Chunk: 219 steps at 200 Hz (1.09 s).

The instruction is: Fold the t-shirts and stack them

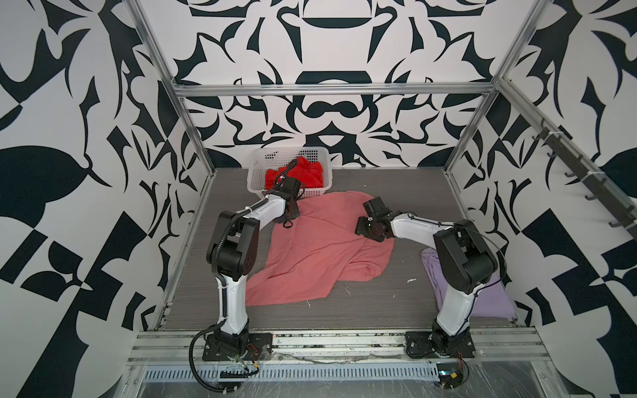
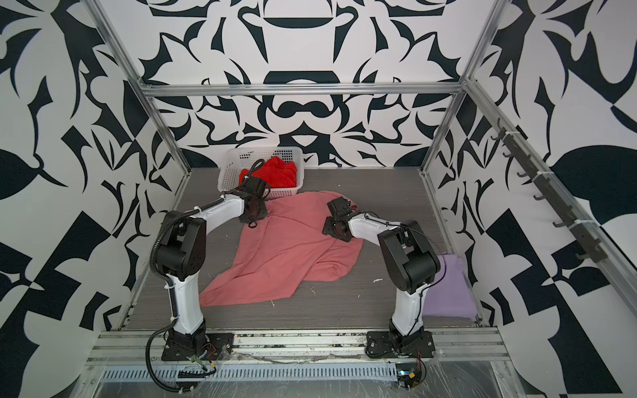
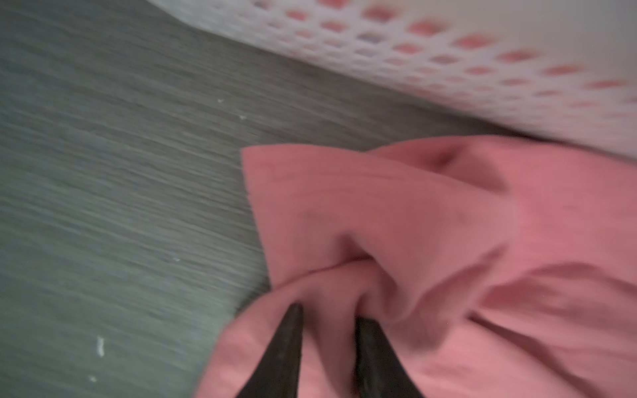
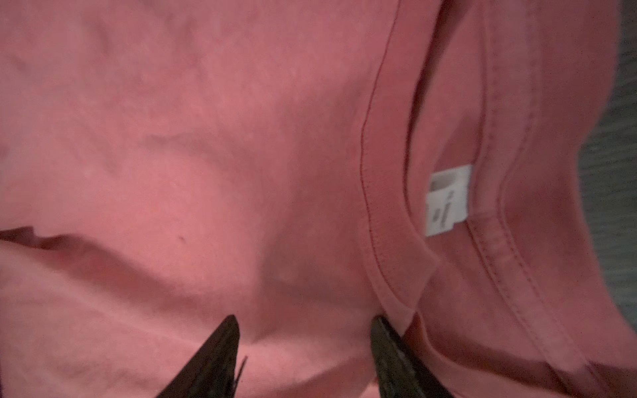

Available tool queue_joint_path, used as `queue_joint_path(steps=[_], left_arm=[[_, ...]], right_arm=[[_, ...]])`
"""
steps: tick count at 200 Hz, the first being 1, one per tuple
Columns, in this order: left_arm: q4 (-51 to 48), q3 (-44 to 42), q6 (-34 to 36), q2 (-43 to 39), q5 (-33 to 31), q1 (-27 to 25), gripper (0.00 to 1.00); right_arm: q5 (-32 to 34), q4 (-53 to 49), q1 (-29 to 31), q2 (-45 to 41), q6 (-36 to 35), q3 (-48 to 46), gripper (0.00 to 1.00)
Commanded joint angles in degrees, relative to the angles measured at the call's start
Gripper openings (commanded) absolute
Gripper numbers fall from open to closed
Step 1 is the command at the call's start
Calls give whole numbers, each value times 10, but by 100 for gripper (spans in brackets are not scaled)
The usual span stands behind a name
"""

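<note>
A salmon-pink t-shirt (image 1: pixel 317 248) (image 2: pixel 282 255) lies crumpled across the middle of the grey table. At its far left corner, beside the basket, my left gripper (image 3: pixel 330 313) is closing on a bunched fold of this shirt (image 3: pixel 431 224). My right gripper (image 4: pixel 304 319) is open over the shirt's far right part, its fingers wide apart against the cloth next to the collar (image 4: pixel 389 206) and the white neck label (image 4: pixel 448 200). A pale lavender t-shirt (image 1: pixel 489 299) (image 2: pixel 448 293) lies folded at the front right, partly behind the right arm. A bright red t-shirt (image 1: pixel 303 175) (image 2: pixel 275 172) sits crumpled in the basket.
The white lattice basket (image 1: pixel 256 172) (image 2: pixel 227 169) (image 3: pixel 448 69) stands at the back of the table, just behind the left wrist. Aluminium frame posts and patterned walls enclose the table. Small white scraps lie on the front of the table (image 1: pixel 410 281).
</note>
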Motion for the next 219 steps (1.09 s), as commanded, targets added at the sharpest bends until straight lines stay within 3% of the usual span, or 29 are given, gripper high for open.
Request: queue_joint_path(steps=[1, 31, 62, 112, 154, 188, 219], left_arm=[[16, -43, -8, -37, 34, 28, 15], [25, -68, 1, -71, 53, 46, 0], [9, -90, 14, -122, 48, 50, 0], [65, -184, 38, -328, 189, 64, 0], [-37, -245, 69, -471, 244, 77, 0], [-76, -354, 10, -508, 230, 77, 0], [-47, -420, -33, -492, 198, 77, 0]], right_arm=[[22, -21, 0, -22, 25, -39, 65], [38, -39, 0, -53, 28, -74, 65], [62, -63, 0, -111, 33, -120, 65], [126, -79, -4, -257, 50, -204, 65], [123, -82, -6, -267, 75, -225, 65], [141, -38, -7, -247, 33, -153, 73], [137, -34, -7, -139, -59, -3, 76]])
